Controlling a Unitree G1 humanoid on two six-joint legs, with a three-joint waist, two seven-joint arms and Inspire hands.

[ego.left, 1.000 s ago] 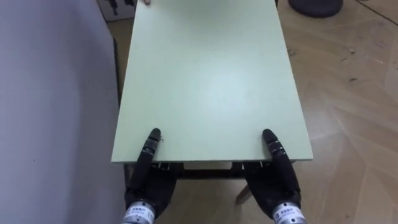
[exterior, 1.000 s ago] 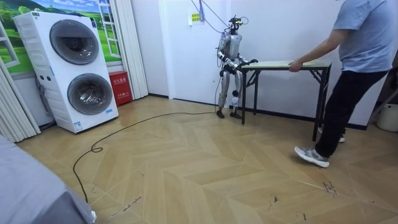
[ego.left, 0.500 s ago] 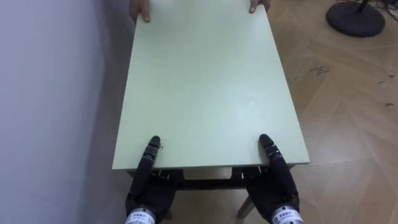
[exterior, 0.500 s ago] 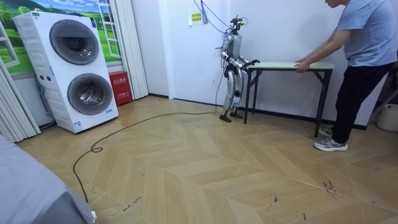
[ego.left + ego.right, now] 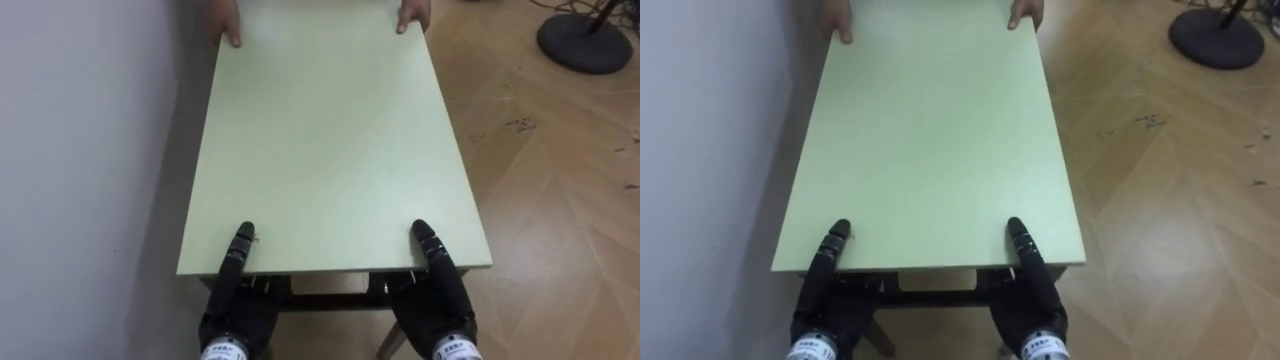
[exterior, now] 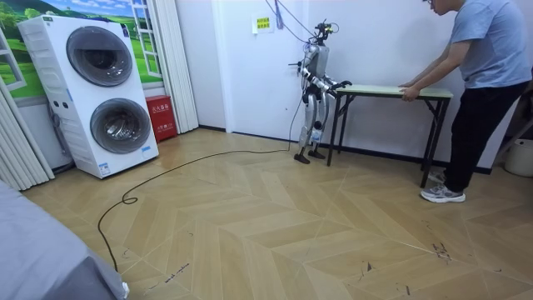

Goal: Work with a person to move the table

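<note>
A pale green table [image 5: 330, 130] with black legs stretches away from me along the wall. My left hand [image 5: 235, 300] holds its near edge at the left, thumb lying on the top and fingers underneath. My right hand [image 5: 440, 300] grips the same edge at the right in the same way. At the far end a person's two hands [image 5: 228, 22] clasp the table's corners. In the room view the person [image 6: 487, 75] stands at the room view's right end of the table [image 6: 391, 88], and I stand at the other end.
A white wall [image 5: 80, 150] runs close along the table's left side. A round black stand base [image 5: 590, 40] sits on the wooden floor at the far right. A stacked washer and dryer [image 6: 108, 92] and a red box [image 6: 160, 117] stand farther off.
The table, the person and I have shifted toward the room view's right. The person has stepped back and bent forward, and their hands have come into my eye view. My grip is unchanged.
</note>
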